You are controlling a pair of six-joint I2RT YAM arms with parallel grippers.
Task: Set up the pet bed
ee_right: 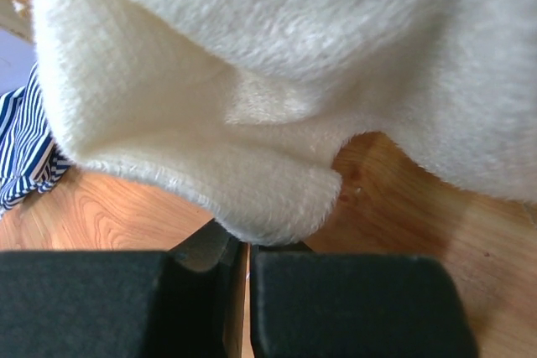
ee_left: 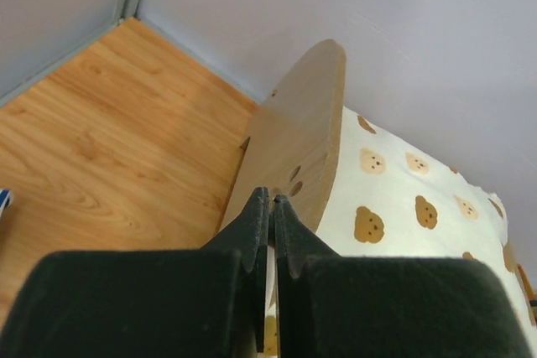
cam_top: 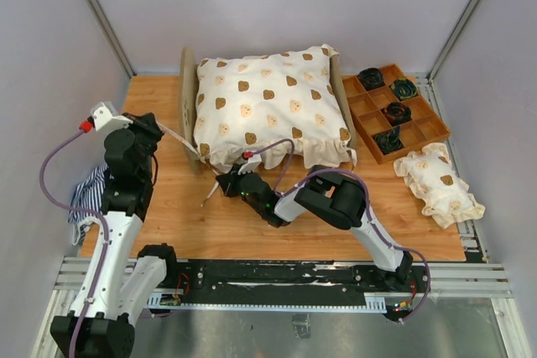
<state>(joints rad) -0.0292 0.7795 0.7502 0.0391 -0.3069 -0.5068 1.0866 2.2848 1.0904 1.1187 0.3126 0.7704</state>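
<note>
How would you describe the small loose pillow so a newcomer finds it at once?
Start from the pet bed at the table's far middle, under a big bear-print cover. Right of it sits a brown compartment tray; the pillow lies on that tray's near side, by the right edge. Same cream bear print and frill as the cover, but far smaller.

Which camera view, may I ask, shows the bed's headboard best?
Left wrist: the headboard is close, its rounded top and cutout holes clear. The top view shows it edge-on; the right wrist view shows none clearly.
</note>
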